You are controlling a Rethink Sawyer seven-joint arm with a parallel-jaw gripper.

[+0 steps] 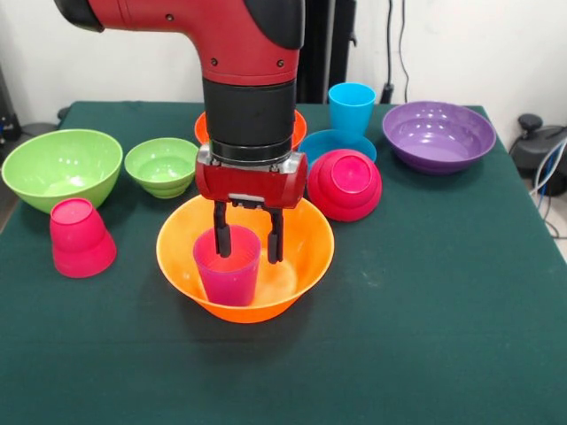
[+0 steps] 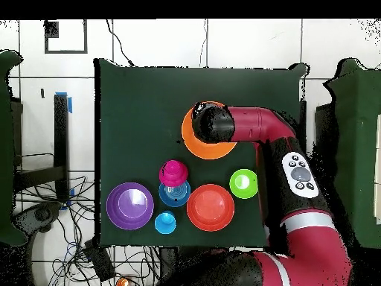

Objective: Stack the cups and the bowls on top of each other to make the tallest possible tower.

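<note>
The gripper (image 1: 249, 239) hangs straight down over the large orange bowl (image 1: 306, 232). Its two dark fingers (image 1: 275, 237) stand a little apart, one reaching inside the mouth of the purple-magenta cup (image 1: 228, 267) and the other just outside its rim, straddling the cup wall; whether they pinch it cannot be told. The cup stands upright on the bowl's floor, slightly toward seven o'clock of its centre.

In the front view, from the orange bowl: the upturned small pink-red bowl (image 1: 345, 183) sits just beside it at two o'clock. The small lime green bowl (image 1: 161, 166) lies at ten o'clock, and the large lime green bowl (image 1: 61, 167) farther out at nine to ten. The red-pink cup (image 1: 81, 235), mouth down, rests at nine o'clock. The red-orange bowl (image 1: 299, 126) shows partly behind the arm (image 1: 213, 31) at twelve. The sky blue cup (image 1: 352, 108) stands upright at one o'clock, behind the small blue bowl (image 1: 327, 142). The purple bowl (image 1: 438, 135) sits at two o'clock, well apart, on the green table (image 1: 425, 310).
</note>
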